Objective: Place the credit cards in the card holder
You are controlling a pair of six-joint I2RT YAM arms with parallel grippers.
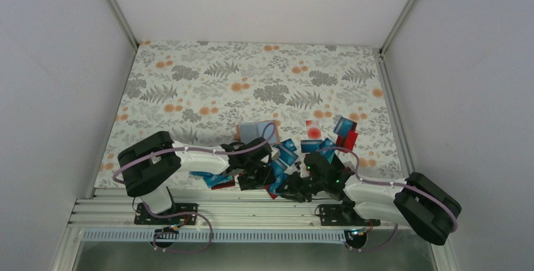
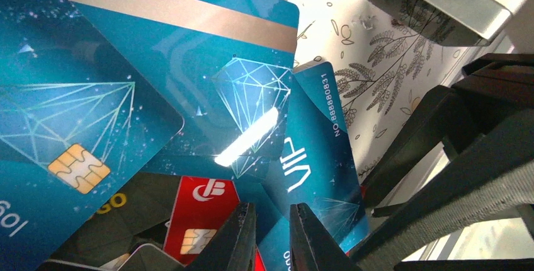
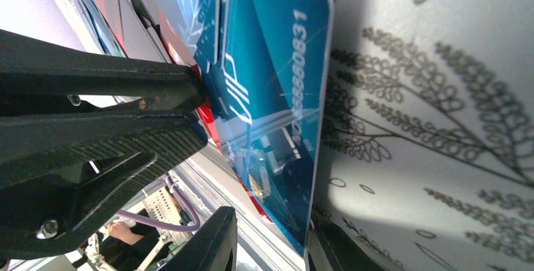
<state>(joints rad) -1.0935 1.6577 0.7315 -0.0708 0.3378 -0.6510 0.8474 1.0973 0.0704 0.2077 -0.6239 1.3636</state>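
Several credit cards [image 1: 286, 154], mostly teal and blue, lie heaped near the table's front edge between my two arms. My left gripper [image 1: 255, 175] is down in the heap. Its jaws [image 2: 272, 211] are nearly together on the lower edge of a teal card marked VIP [image 2: 315, 157]. That VIP card [image 3: 277, 82] stands tilted off the cloth. My right gripper [image 3: 274, 227] is open around its lower corner, the card's edge against one finger. A flat piece with a tan-pink edge, seemingly the card holder [image 1: 240, 132], lies at the heap's far side under a pale card.
Red cards [image 1: 346, 138] lie at the right of the heap, and a red chip card [image 2: 201, 214] sits beside my left fingers. The two grippers [image 1: 296, 186] are almost touching. The metal rail [image 1: 252, 211] runs just on the near side of them, and flowered cloth [image 1: 252, 75] covers the far table.
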